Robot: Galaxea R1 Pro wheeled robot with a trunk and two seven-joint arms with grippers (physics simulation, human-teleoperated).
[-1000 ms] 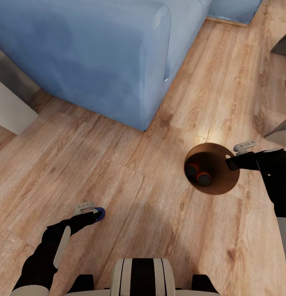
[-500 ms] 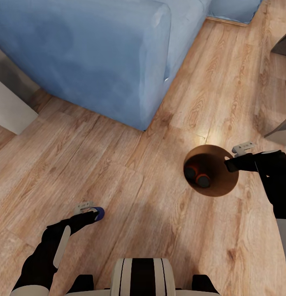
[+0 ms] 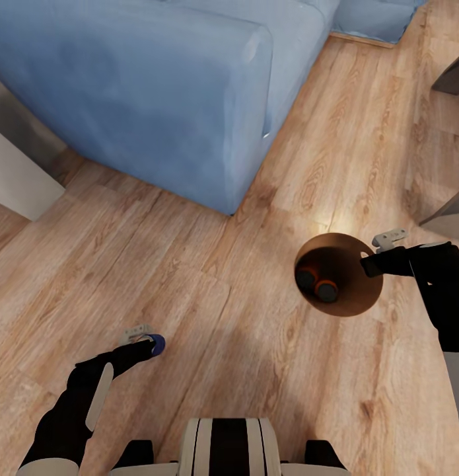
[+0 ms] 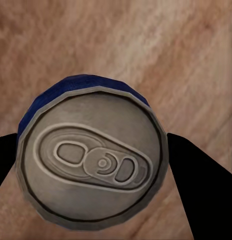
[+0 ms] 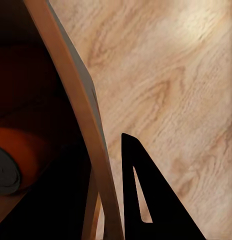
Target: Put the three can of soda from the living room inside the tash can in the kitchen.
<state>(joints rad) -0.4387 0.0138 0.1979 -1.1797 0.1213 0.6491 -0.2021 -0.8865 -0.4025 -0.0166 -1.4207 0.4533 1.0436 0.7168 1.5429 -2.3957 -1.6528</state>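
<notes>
My left claw point(image 3: 148, 341) is clamped on the blue can point(image 4: 91, 155): its dented silver lid with the pull tab faces my left wrist camera, a rim of dark blue wall shows behind it, and a black finger point(image 4: 196, 190) presses on either side. In the head view that can point(image 3: 156, 343) hangs low above the wood floor point(image 3: 189, 264), well apart from the bin point(image 3: 351, 301). My right claw point(image 3: 373, 258) grips the bin's rim, one finger point(image 5: 146, 200) outside the wall and the other down in the dark inside. The bin point(image 5: 76, 115) is round, brown within, and holds the two orange cans point(image 3: 317, 282) lying close together on its near-left side, dark ends up; one orange can point(image 5: 21, 155) shows from my right wrist. A light-blue sofa point(image 3: 143, 86) stands beyond, on the floor.
</notes>
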